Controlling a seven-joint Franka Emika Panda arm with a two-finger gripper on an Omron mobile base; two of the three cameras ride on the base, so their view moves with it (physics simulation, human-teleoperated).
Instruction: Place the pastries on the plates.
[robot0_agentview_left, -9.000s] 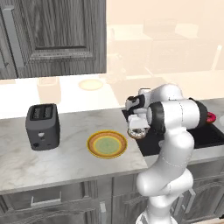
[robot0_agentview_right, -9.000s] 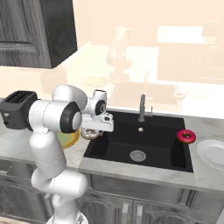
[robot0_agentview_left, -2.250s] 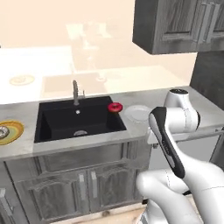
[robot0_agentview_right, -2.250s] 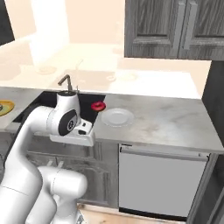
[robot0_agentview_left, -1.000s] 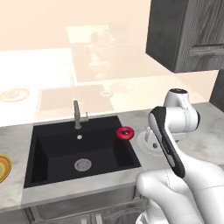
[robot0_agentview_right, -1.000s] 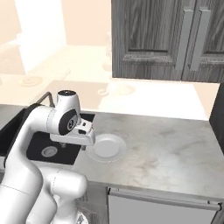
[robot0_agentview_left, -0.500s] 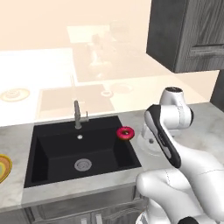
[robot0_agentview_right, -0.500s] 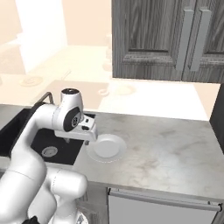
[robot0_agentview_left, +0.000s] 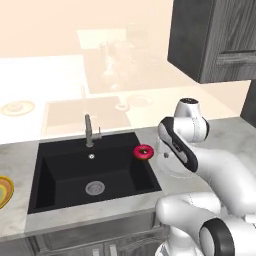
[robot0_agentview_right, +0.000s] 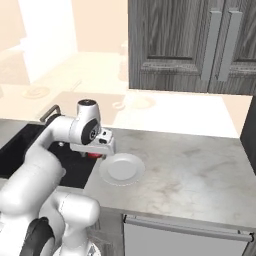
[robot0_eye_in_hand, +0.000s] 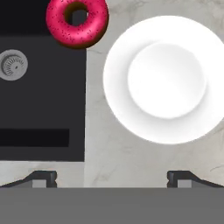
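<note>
Gripper (robot0_eye_in_hand: 112, 177) now nearer white plate (robot0_eye_in_hand: 166, 78)

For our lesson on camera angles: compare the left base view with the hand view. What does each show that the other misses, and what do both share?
Left base view alone: the tap behind the sink, the edge of a yellow plate far left on the counter, a dark wall cupboard, and the white arm.

Hand view alone: the whole white plate on the marble counter, empty, and the tips of the open tool.

Both: the black sink, its drain, and the pink doughnut lying on the sink's rim, off the plate.
</note>
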